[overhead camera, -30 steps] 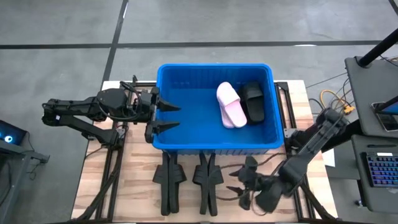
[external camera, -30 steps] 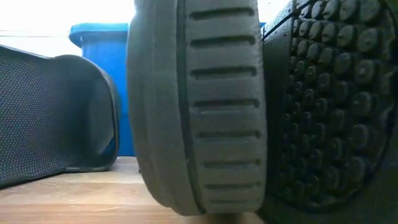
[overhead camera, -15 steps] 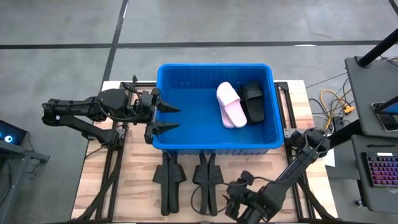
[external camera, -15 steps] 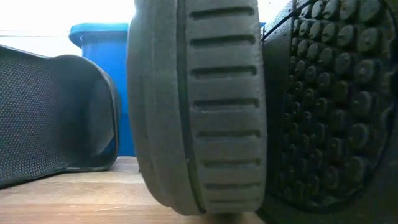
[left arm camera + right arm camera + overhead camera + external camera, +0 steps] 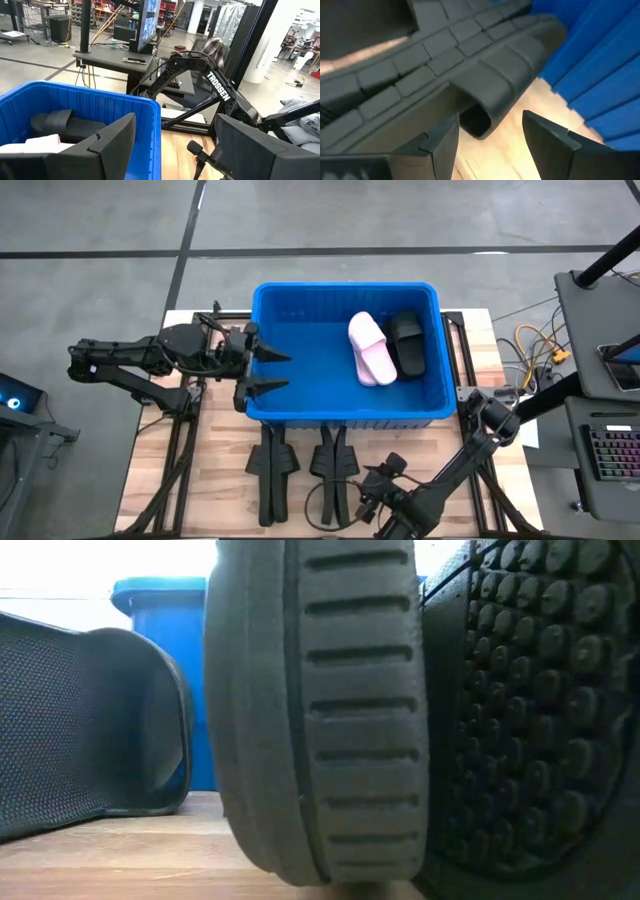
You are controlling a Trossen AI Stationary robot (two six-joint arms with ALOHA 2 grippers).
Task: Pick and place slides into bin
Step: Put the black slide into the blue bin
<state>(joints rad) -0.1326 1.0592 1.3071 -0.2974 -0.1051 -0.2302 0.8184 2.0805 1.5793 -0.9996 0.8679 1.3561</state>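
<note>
The blue bin holds a pair of pale pink slides, one partly on the other, and a black slide lying side by side on its floor. Two pairs of black slides stand on edge on the wooden table in front of the bin. My right gripper is open, low beside the near end of the right one. In the right wrist view its fingers flank the strap's edge. My left gripper hangs open and level over the bin's left wall.
Black slides fill the low view right in front of the camera, with the bin behind them. Bare wood shows at the table's left and right of the bin. A desk with a keyboard stands beyond the right edge.
My right gripper has come down and moved toward the table's left and near edge. It tipped its fingers downward and ended beside the near end of the right pair of black slides on the table. The slides and the bin have not moved.
</note>
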